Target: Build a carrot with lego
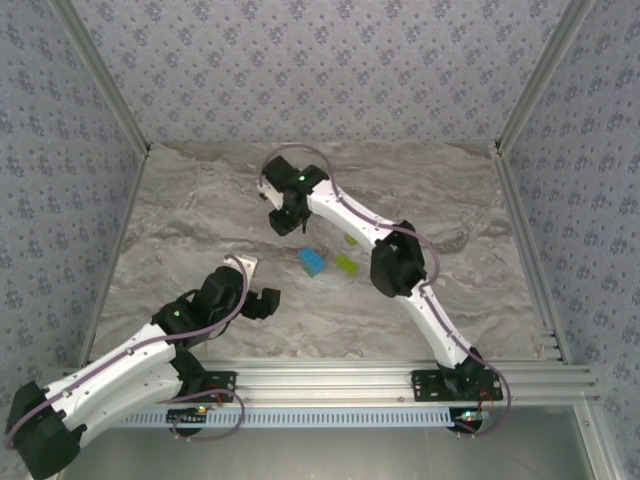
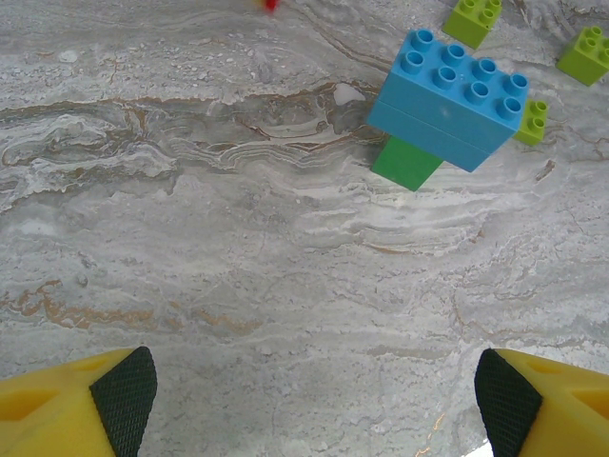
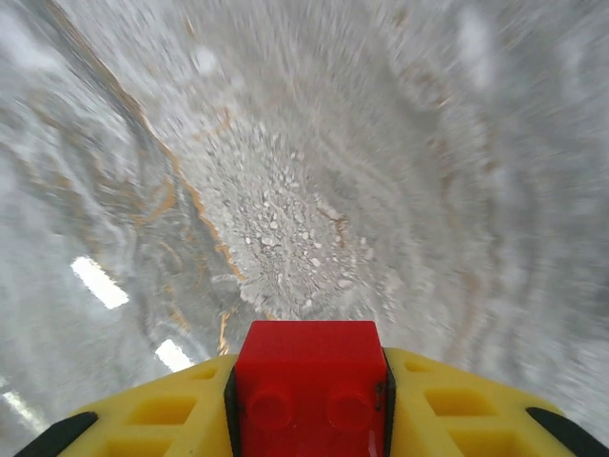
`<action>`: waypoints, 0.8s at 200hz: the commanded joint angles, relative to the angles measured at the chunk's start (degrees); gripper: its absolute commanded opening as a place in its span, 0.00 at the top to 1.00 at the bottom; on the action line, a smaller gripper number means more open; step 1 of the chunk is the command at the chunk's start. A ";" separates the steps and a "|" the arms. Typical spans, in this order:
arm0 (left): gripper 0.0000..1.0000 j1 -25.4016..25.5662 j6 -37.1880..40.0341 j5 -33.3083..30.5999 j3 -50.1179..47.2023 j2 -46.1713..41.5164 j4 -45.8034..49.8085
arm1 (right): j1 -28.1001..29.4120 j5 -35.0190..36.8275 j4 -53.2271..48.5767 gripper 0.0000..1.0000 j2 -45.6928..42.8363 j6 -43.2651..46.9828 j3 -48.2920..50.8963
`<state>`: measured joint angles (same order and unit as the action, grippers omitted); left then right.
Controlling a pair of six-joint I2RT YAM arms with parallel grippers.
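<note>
Between the pads of the right end effector (image 3: 309,424), pressed together on its flat sides, sits the red brick (image 3: 306,376), over the desk (image 3: 285,219). Mid-desk, the blue-on-green partial carrot (image 2: 447,100) rests near loose lime bricks (image 2: 473,19); the left end effector (image 2: 314,405) hovers spread. Bricks likely light, rigid, slick: grip opposite flat walls, studs free.

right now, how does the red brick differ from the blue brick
Hold: the red brick is clamped in the right gripper; the blue brick lies free on the table, a green brick under it. Studs showing: red brick two, blue brick eight. Both are studded toy bricks.
</note>
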<state>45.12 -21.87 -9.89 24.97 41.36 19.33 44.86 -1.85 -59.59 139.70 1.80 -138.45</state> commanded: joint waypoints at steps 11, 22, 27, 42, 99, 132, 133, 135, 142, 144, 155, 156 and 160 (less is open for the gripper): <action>0.11 0.45 0.86 0.44 0.91 0.08 -1.39 | -0.04 3.43 -3.22 0.60 -10.92 -0.14 3.92; 0.11 0.43 0.86 0.48 0.87 0.11 -1.40 | 0.21 3.93 -2.49 0.61 -13.81 -0.54 8.49; 0.11 0.45 0.86 0.56 0.87 0.05 -1.44 | 0.43 4.21 -1.84 0.61 -15.44 -0.73 10.89; 0.11 0.40 0.86 0.66 0.89 0.11 -1.50 | 0.80 4.79 0.72 0.61 -19.79 -1.47 18.66; 0.11 0.42 0.95 0.93 0.89 0.30 -1.71 | 1.10 2.08 7.75 0.61 -29.45 -3.21 36.10; 0.11 0.45 0.95 0.93 0.93 0.30 -1.57 | 1.93 1.05 8.55 0.61 -29.32 -3.30 38.14; 0.11 0.43 0.95 0.93 0.90 0.30 -1.57 | 2.00 1.01 8.58 0.61 -29.27 -3.30 38.24; 0.11 0.48 0.95 0.93 0.90 0.27 -1.58 | 2.05 0.98 8.59 0.61 -29.23 -3.30 38.30; 0.11 0.43 0.90 0.91 0.87 0.28 -1.58 | 2.17 0.92 8.68 0.61 -29.10 -3.30 38.50; 0.11 0.41 0.94 0.92 0.91 0.27 -1.58 | 2.16 0.91 8.65 0.61 -28.99 -3.30 38.58; 0.11 0.40 0.95 0.88 0.87 0.29 -1.60 | 2.37 0.88 8.79 0.61 -28.72 -3.34 39.02; 0.11 0.45 0.95 0.90 0.87 0.29 -1.59 | 2.35 0.88 8.79 0.61 -28.70 -3.36 39.04; 0.11 0.47 0.95 0.89 0.89 0.35 -1.58 | 2.44 0.76 8.79 0.61 -28.61 -3.30 39.23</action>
<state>45.12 -21.87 -9.65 24.97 41.43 19.31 46.63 0.16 -51.59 112.90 -0.62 -100.29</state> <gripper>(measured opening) 0.894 0.392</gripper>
